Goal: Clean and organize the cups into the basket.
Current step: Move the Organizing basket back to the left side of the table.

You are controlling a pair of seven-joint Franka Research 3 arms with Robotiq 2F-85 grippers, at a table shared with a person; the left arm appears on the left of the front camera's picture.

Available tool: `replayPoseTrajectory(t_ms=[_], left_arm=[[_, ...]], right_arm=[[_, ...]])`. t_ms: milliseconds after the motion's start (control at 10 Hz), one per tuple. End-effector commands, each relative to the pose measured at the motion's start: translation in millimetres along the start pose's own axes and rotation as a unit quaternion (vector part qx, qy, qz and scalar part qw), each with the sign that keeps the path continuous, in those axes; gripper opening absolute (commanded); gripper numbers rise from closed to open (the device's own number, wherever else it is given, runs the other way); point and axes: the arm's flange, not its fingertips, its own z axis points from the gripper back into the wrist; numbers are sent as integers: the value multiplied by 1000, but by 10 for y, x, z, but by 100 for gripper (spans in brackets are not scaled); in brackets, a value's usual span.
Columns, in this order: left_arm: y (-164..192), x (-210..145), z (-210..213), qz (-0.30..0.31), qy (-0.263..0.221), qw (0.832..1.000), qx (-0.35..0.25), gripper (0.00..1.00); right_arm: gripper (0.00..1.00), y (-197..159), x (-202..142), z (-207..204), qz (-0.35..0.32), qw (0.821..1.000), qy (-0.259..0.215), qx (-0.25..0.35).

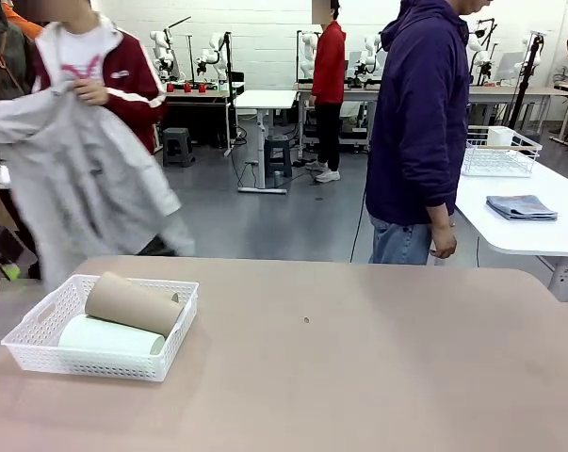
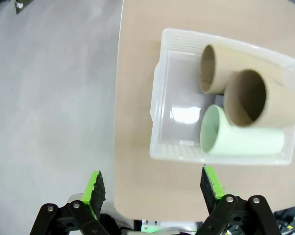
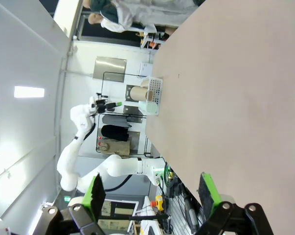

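Cups (image 2: pixel 245 120) are seen lying in the basket (image 2: pixel 159 88); light, stiff, slippery plastic is judged, best gripped mid-body. Both tools (image 2: pixel 154 188) (image 3: pixel 152 193) are held spread, empty.

No text, label, brand or number can be read on anything here.

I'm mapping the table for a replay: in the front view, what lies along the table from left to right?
White lattice basket holding the mint green cup and a brown-tan cup → small dark speck near the middle of the tan table.
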Motion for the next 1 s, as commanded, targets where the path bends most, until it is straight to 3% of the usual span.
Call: replayPoseTrajectory(t_ms=[0,200,300,700,800,900], left_arm=[[-85,-309,165,0,6,1000,3,100],[-64,-343,124,19,26,999,7,100],[-37,-201,365,-3,0,1000,1,100],[-41,-224,365,1,6,1000,0,100],[110,-53,375,-8,56,986,-158,100],[452,103,435,3,81,935,-346,100]], right_arm=[[100,17,-11,-23,2,1000,-3,-5],[100,17,-11,-23,2,1000,-3,-5],[100,17,-11,-23,2,1000,-3,-5],[100,17,-11,-23,2,1000,-3,-5],[100,17,-11,-23,2,1000,-3,-5],[100,17,-11,-23,2,1000,-3,-5]])
